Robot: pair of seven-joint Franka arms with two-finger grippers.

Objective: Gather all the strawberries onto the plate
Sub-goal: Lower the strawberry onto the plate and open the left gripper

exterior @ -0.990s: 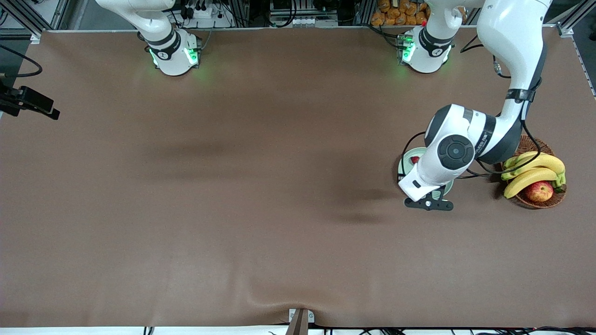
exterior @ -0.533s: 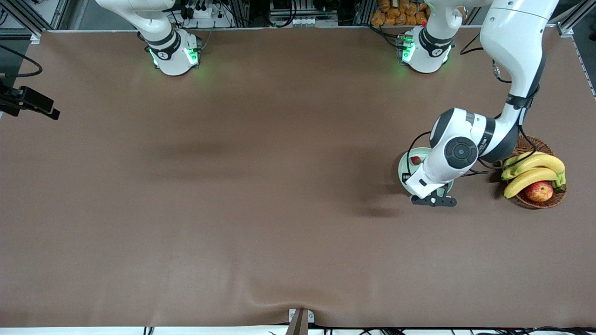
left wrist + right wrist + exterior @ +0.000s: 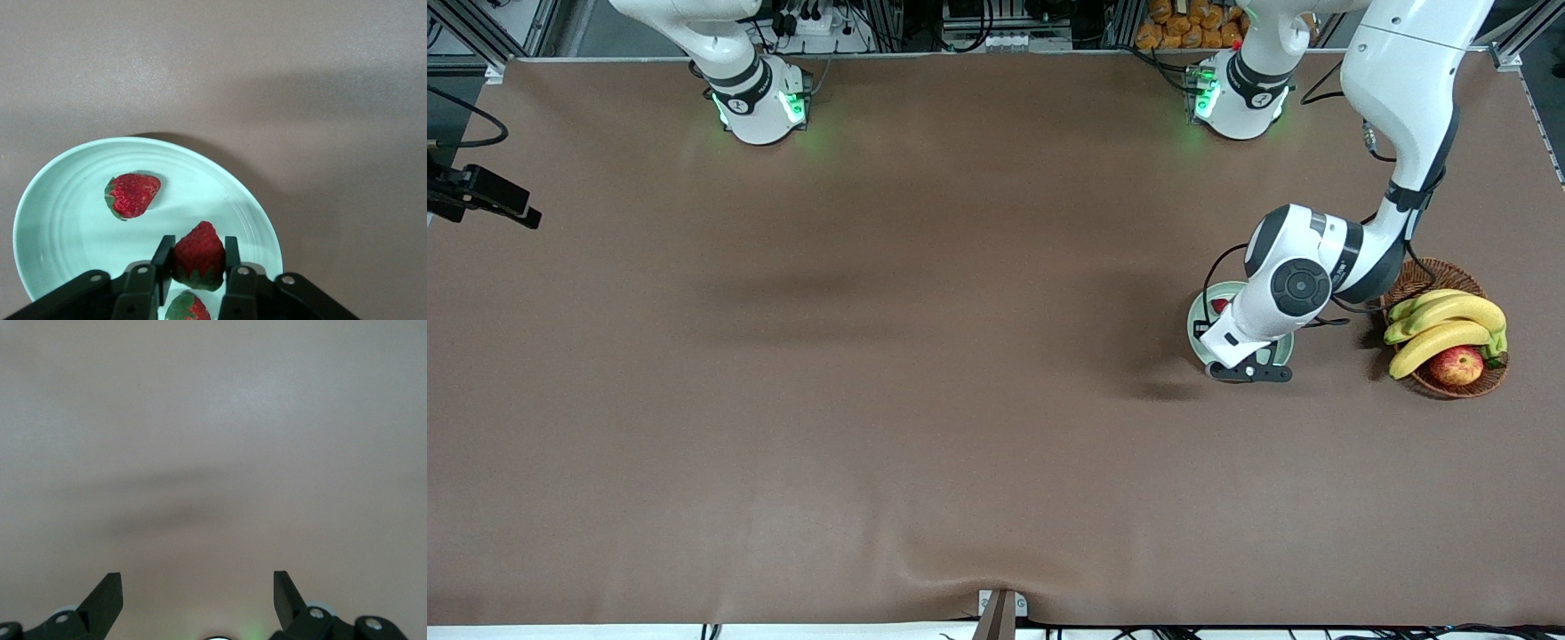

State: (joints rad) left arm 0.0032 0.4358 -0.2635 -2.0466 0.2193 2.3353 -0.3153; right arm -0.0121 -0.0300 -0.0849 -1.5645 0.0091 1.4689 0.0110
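The pale mint-green plate lies at the left arm's end of the table, its rim showing beside the left wrist. My left gripper hangs low over the plate, shut on a red strawberry whose tip points away from the wrist. A second strawberry lies loose on the plate and also shows in the front view. A third strawberry lies on the plate under the fingers, partly hidden. My right gripper is open over bare table, with nothing between its fingers.
A brown wicker basket with bananas and a red-yellow apple stands beside the plate, toward the table's end. The brown table cover stretches toward the right arm's base.
The left hand has come down and drawn in over the plate, still with the strawberry between its fingers. The right arm has not moved.
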